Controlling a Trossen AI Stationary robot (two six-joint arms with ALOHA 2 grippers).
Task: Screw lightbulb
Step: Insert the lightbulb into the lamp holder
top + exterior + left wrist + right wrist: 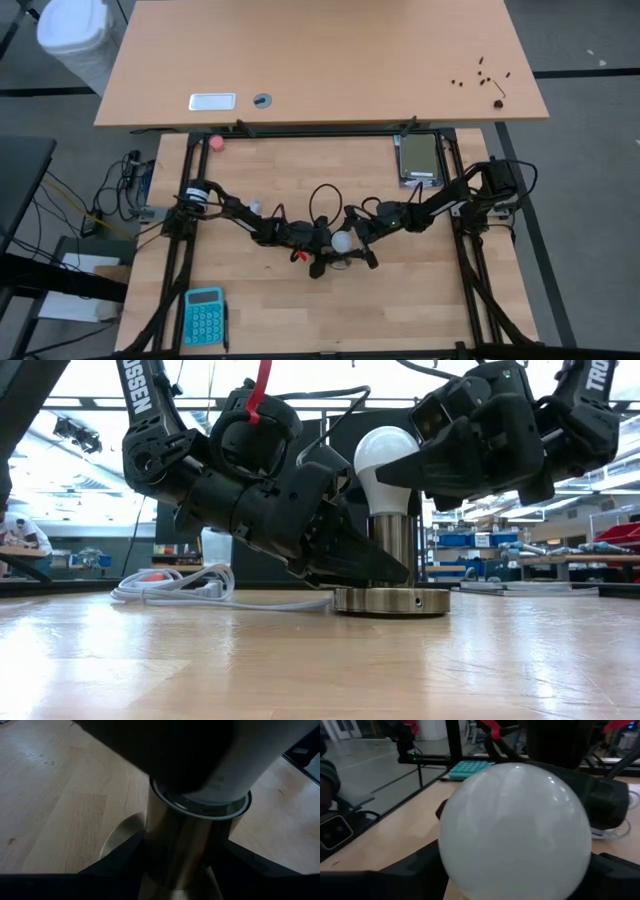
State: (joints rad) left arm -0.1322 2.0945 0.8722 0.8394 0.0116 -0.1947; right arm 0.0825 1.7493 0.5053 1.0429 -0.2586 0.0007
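The white lightbulb (385, 452) stands upright in the brass socket (393, 540), whose round metal base disc (390, 601) rests flat on the wooden table (280, 310) near its middle. My left gripper (368, 565) comes in from the table's left, low down, and is shut on the socket's stem. From the right and higher up, my right gripper (398, 470) is closed around the bulb's globe (515, 830). In the high view the bulb (342, 240) shows between the two grippers, and the socket's stem is hidden beneath it. My left gripper pinches the socket's upright brass stem (175, 845) between its two fingers, just below the bulb's collar. The fingers (117, 857) come nearly level from the table's left and lie across the stem. The base disc stays on the table. My right gripper has the bulb's frosted globe (470, 860) between its two fingers, one finger (405, 870) on each side of the round part. It comes nearly level from the table's right. The bulb stands upright in the socket.
A white cord (170, 585) lies coiled on the table to the socket's left. A teal calculator (204, 315) sits at the near left, a pink ball (216, 142) at the far left, a grey box (419, 160) at the far right. A raised desk (320, 60) spans the far side.
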